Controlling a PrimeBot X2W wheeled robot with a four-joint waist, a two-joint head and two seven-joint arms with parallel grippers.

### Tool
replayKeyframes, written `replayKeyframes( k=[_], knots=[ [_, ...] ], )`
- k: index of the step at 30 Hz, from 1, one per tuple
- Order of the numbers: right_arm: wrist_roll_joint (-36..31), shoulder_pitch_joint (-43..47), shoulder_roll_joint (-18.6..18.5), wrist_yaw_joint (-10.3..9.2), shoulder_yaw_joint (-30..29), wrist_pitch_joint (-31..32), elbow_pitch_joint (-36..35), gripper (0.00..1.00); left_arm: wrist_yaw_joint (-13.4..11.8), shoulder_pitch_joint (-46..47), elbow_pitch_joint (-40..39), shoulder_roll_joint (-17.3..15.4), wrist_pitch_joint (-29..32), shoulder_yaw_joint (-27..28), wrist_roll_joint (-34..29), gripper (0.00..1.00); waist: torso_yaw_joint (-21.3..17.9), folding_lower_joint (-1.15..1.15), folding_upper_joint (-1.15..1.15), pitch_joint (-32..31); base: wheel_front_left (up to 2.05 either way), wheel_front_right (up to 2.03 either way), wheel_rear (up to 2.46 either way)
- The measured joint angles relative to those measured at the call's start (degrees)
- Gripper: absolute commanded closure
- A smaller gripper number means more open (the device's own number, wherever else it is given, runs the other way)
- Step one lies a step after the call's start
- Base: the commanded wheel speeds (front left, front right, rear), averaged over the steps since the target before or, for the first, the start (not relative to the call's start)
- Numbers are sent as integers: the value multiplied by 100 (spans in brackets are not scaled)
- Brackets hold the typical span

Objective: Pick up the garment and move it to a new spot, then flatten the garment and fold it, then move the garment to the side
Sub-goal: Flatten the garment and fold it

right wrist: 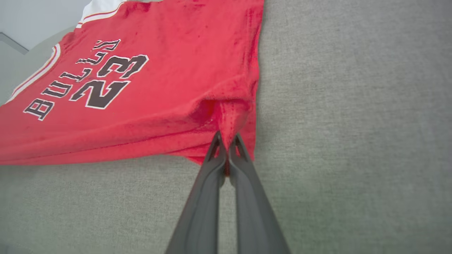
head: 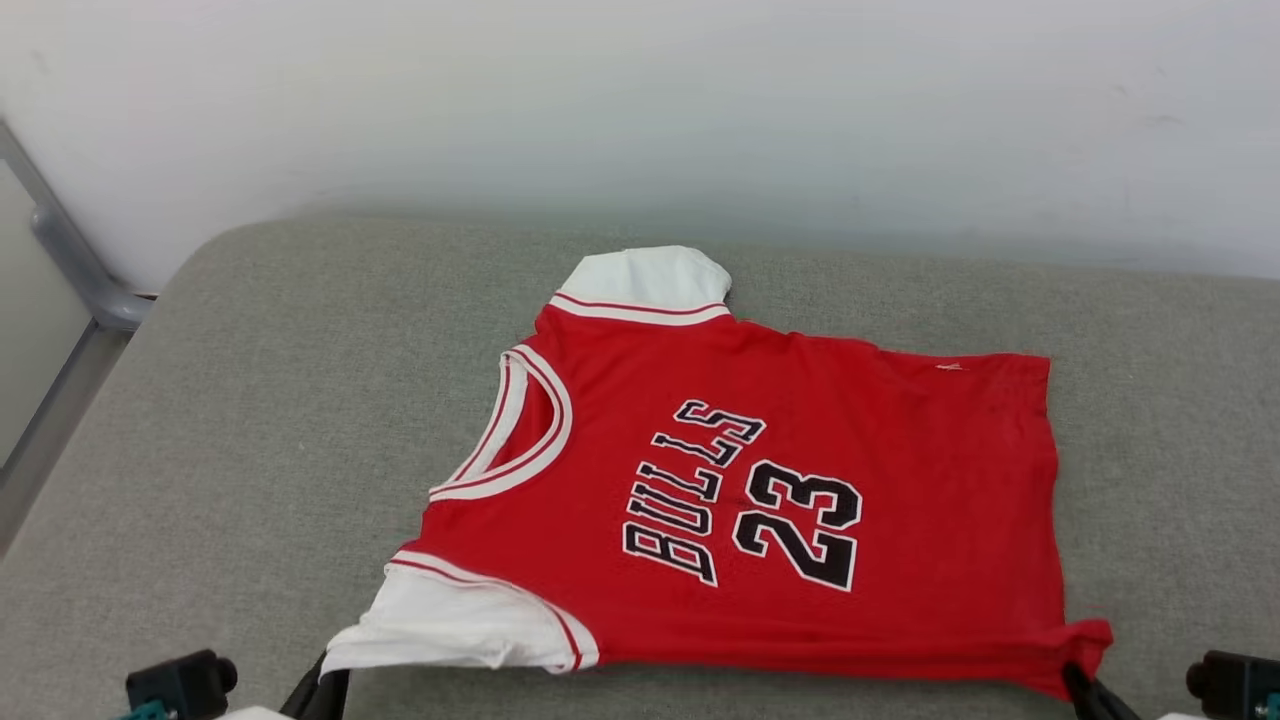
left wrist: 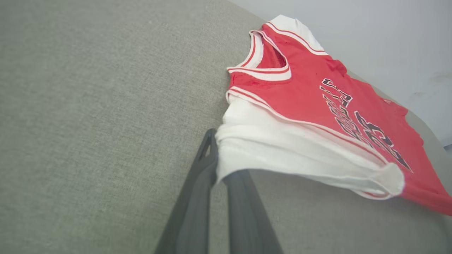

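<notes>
While taut, one garment [head: 800, 480], two hands [left wrist: 219, 157] [right wrist: 226, 141].

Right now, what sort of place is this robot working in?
Probably a plain test room or lab: a grey fabric-covered surface against a bare white wall, with a red Bulls jersey spread on it.
</notes>
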State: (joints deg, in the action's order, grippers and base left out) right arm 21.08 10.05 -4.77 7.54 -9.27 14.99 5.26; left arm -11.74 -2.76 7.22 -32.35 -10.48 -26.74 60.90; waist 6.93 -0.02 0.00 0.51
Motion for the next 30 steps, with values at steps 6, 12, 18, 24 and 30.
replayKeyframes(
  k=[6, 12, 18, 24, 30],
  knots=[
    [-240, 538, 110, 0, -140, 326, -542, 100, -467, -576, -951, -288, 177, 108, 94, 100, 44, 1, 0, 5, 0, 0, 0],
    [-417, 433, 159, 0, -227, 633, -879, 100, -437, -220, -1263, -372, 318, 24, -78, 100, 32, 1, 0, 136, 0, 0, 0],
    [-820, -170, 177, -1, -162, 944, -1005, 100, -44, 675, -710, -170, 447, -134, -190, 100, -74, 2, 0, 474, 0, 0, 0],
    [-1112, -822, 181, -2, 7, 1050, -782, 100, 432, 1535, 164, 130, 581, -250, -167, 100, -162, 3, 0, 964, 0, 0, 0],
    [-1256, -1265, 182, -2, 98, 927, -270, 100, 877, 2221, 1067, 423, 628, -386, -175, 100, -201, 3, 0, 1408, 0, 0, 0]
  ],
)
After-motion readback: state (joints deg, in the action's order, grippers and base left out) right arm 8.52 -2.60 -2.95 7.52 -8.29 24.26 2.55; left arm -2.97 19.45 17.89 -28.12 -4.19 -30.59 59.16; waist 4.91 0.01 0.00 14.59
